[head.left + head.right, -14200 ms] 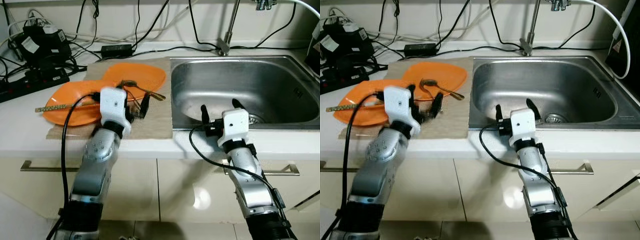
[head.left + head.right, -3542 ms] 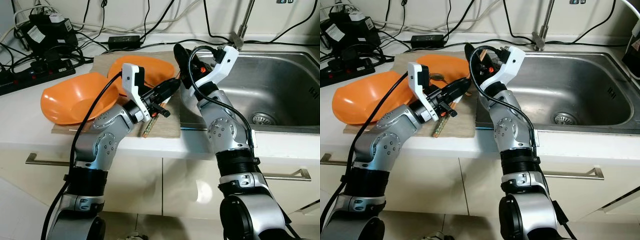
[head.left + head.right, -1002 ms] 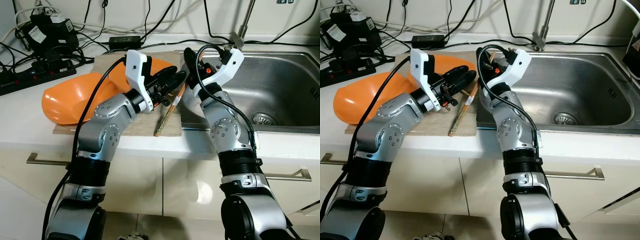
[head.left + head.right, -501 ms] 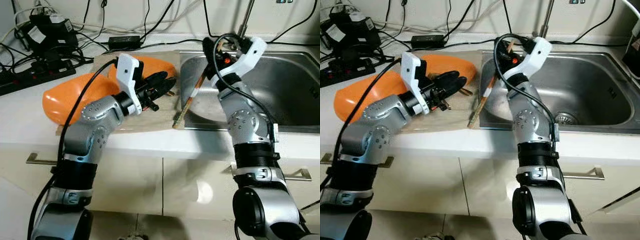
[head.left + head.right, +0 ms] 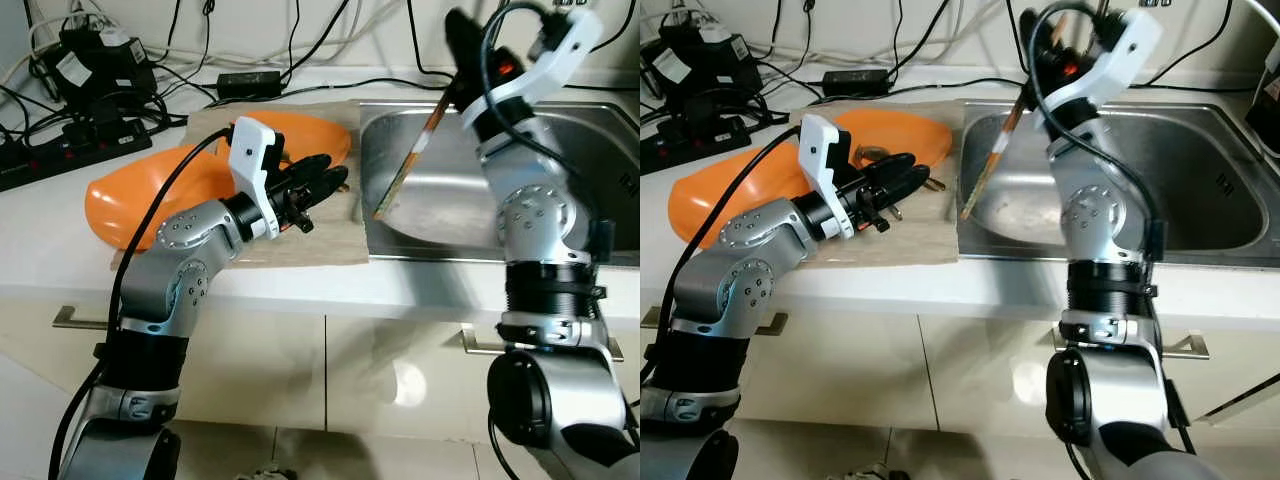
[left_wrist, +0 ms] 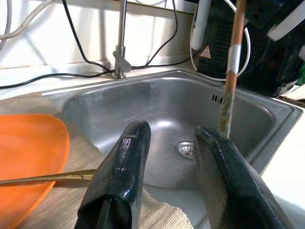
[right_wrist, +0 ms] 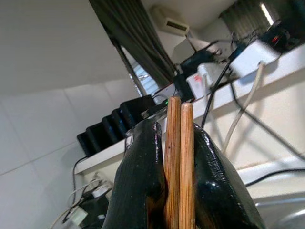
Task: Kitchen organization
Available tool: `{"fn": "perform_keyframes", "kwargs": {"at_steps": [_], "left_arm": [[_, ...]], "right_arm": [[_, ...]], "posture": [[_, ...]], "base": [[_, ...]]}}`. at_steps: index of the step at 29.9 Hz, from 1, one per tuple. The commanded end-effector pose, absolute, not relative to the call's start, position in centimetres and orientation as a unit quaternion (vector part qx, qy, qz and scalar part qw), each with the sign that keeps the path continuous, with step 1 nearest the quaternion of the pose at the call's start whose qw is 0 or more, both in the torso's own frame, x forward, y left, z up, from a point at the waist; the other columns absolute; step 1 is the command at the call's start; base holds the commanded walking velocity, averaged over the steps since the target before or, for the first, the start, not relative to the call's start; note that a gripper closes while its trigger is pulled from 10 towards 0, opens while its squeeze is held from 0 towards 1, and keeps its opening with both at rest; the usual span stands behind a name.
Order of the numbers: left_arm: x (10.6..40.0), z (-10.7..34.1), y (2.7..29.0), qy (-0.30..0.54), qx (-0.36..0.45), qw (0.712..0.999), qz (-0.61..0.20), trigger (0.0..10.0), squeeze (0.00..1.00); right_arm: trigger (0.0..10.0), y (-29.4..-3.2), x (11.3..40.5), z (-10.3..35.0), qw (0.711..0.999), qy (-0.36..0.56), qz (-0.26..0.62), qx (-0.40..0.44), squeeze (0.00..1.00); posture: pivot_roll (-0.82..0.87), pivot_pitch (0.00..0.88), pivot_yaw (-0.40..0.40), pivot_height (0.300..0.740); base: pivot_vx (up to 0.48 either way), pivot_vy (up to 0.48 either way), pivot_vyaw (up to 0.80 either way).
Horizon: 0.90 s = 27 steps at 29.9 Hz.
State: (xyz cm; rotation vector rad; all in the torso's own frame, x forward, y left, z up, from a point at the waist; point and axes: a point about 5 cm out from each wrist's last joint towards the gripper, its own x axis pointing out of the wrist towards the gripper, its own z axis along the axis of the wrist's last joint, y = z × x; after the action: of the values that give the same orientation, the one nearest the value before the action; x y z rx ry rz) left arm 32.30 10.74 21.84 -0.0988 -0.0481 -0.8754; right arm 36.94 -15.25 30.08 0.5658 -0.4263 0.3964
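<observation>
Wooden chopsticks (image 5: pixel 408 162), upper ends hidden in our right gripper (image 7: pixel 174 143), slant down-left over the sink (image 5: pixel 590 215); left gripper (image 6: pixel 167 157) released.

Chopsticks' (image 7: pixel 179 162) lower length behind the jaws; faucet (image 6: pixel 121 43) top cropped by frame edge.

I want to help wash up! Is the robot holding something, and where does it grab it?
Yes. The right gripper pinches a pair of chopsticks near their top end, over the sink. The left gripper is open, holding nothing.
</observation>
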Motion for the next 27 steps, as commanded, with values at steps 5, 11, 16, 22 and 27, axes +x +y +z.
{"fn": "perform_keyframes", "kwargs": {"at_steps": [5, 11, 16, 22, 27], "left_arm": [[32.1, 22.0, 10.4, -0.024, -0.051, 0.9, -0.431, 10.0, 0.0], [32.0, 22.2, 10.2, -0.027, -0.057, 0.9, -0.432, 10.0, 0.0], [31.9, 22.3, 10.1, -0.028, -0.059, 0.899, -0.432, 10.0, 0.0], [31.7, 22.5, 10.1, -0.03, -0.06, 0.898, -0.434, 10.0, 0.0], [31.5, 22.7, 10.7, -0.025, -0.051, 0.9, -0.432, 10.0, 0.0]], "right_arm": [[10.0, -16.7, 37.3, 30.7, 0.932, -0.224, 0.168, 0.231, 0.0], [10.0, -18.9, 38.3, 28.2, 0.969, -0.222, 0.085, 0.073, 0.0], [10.0, -19.2, 38.6, 27.7, 0.97, -0.232, 0.067, -0.002, 0.0], [10.0, -19.2, 39.5, 25.6, 0.976, -0.206, 0.051, -0.041, 0.0], [10.0, -19.1, 40.3, 23.1, 0.986, -0.154, 0.028, -0.051, 0.0]], "posture": [[-0.03, 0.0, 0.089, 0.74], [-0.03, 0.0, 0.093, 0.74], [-0.02, 0.0, 0.097, 0.74], [-0.01, 0.0, 0.101, 0.74], [0.02, 0.0, 0.112, 0.74]], "base": [[0.0, 0.0, 0.0], [0.0, 0.0, 0.0], [0.0, 0.0, 0.0], [0.0, 0.0, 0.0], [0.0, 0.0, 0.0]]}}
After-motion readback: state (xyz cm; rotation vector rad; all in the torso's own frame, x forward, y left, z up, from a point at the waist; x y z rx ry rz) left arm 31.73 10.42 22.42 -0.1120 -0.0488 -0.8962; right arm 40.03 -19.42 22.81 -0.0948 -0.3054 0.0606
